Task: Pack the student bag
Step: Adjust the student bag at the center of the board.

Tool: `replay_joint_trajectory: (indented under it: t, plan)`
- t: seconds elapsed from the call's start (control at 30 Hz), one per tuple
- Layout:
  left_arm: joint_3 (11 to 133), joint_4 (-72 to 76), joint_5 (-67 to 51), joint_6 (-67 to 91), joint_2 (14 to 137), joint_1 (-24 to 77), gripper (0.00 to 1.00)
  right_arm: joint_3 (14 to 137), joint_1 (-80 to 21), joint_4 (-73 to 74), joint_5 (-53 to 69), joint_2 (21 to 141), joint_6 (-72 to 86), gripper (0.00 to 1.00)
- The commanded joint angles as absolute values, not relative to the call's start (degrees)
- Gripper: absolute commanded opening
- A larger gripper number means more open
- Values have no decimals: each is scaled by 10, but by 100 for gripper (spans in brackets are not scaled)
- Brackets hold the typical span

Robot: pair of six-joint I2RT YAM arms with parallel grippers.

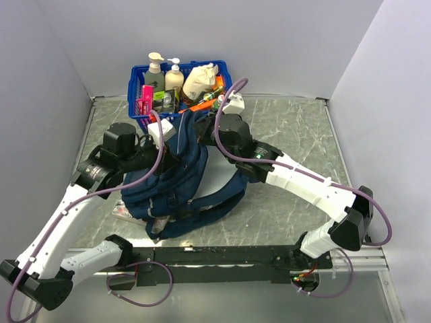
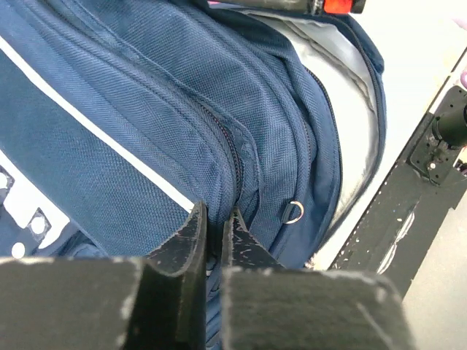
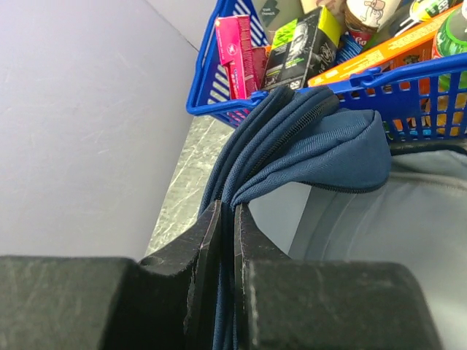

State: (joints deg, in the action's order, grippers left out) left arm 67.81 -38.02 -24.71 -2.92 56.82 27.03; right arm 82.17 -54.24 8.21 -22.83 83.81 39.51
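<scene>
The student bag (image 1: 176, 187), a navy fabric backpack, lies slumped in the middle of the table with its straps toward the front edge. My left gripper (image 1: 172, 153) is at the bag's upper left; in the left wrist view its jaws (image 2: 216, 219) are shut on a fold of the student bag (image 2: 146, 131) by a zipper seam. My right gripper (image 1: 207, 129) is at the bag's top edge. In the right wrist view it (image 3: 227, 213) is shut on a pinched fold of the student bag (image 3: 321, 138), whose pale grey lining (image 3: 408, 219) shows beside it.
A blue plastic basket (image 1: 137, 75) with pump bottles (image 1: 155, 70), boxes and packets stands at the back, touching the bag's top; its rim (image 3: 408, 73) is close to my right gripper. Something flat and printed (image 1: 124, 212) pokes out under the bag's left side. A black rail (image 1: 222, 256) runs along the front.
</scene>
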Motion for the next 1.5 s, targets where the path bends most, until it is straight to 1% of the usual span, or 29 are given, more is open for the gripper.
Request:
replay_joint_trajectory:
  t: [0.0,0.07,0.1,0.17,0.2,0.23,0.27,0.3,0.33,0.37,0.43,0.53,0.57,0.63,0.7,0.8,0.83,0.87,0.93,1.03,1.13,1.23,1.27,1.37,1.47]
  plan:
    - [722,-359,-192,-43,577,257,1,858,-567,29,-174,815,389,17]
    - [754,-369,-191,-48,573,257,1,869,-566,19,-152,810,361,27]
    - [766,-374,-177,-51,571,257,1,875,-565,15,-145,808,349,36]
    - [815,-383,-150,-61,573,256,1,897,-561,17,-120,798,317,45]
    - [832,-388,-102,-66,573,256,1,904,-558,25,-110,786,309,53]
    - [846,-382,-58,-74,573,255,1,909,-552,26,-104,778,294,58]
    - [871,-373,-18,-76,572,252,1,905,-549,24,-98,767,285,66]
    - [877,-362,23,-84,571,251,1,900,-548,21,-98,741,276,71]
    - [881,-337,109,-117,566,250,1,892,-542,18,-98,727,264,75]
    - [875,-321,144,-134,560,250,1,877,-539,19,-99,713,258,82]
    - [861,-287,225,-182,542,244,1,863,-531,32,-110,672,250,89]
    - [836,-234,264,-227,521,233,1,829,-523,46,-133,619,237,99]
    - [822,-202,295,-241,511,231,1,808,-519,59,-139,606,237,100]
    - [802,-165,316,-292,488,230,1,783,-512,76,-156,564,246,100]
    - [769,-120,308,-325,468,230,1,740,-495,110,-160,530,256,100]
    - [759,-157,236,-363,438,230,1,669,-466,151,-152,495,297,100]
    - [753,-168,215,-373,420,230,1,643,-460,148,-141,487,321,100]
    - [742,-183,187,-378,412,230,1,588,-452,137,-115,480,332,100]
    - [726,-224,112,-358,384,230,1,541,-436,115,-96,475,364,100]
    - [688,-288,43,-291,369,230,1,456,-414,69,-33,502,407,100]
    - [647,-317,-5,-264,348,230,1,421,-407,36,1,546,439,99]
    - [621,-330,-24,-258,329,230,1,392,-402,18,42,577,466,95]
    - [617,-347,-29,-258,328,230,1,383,-396,2,51,583,471,91]
    - [615,-382,-62,-254,326,230,1,355,-384,-46,74,609,490,83]
    - [611,-396,-92,-249,324,230,1,339,-372,-84,88,646,498,80]
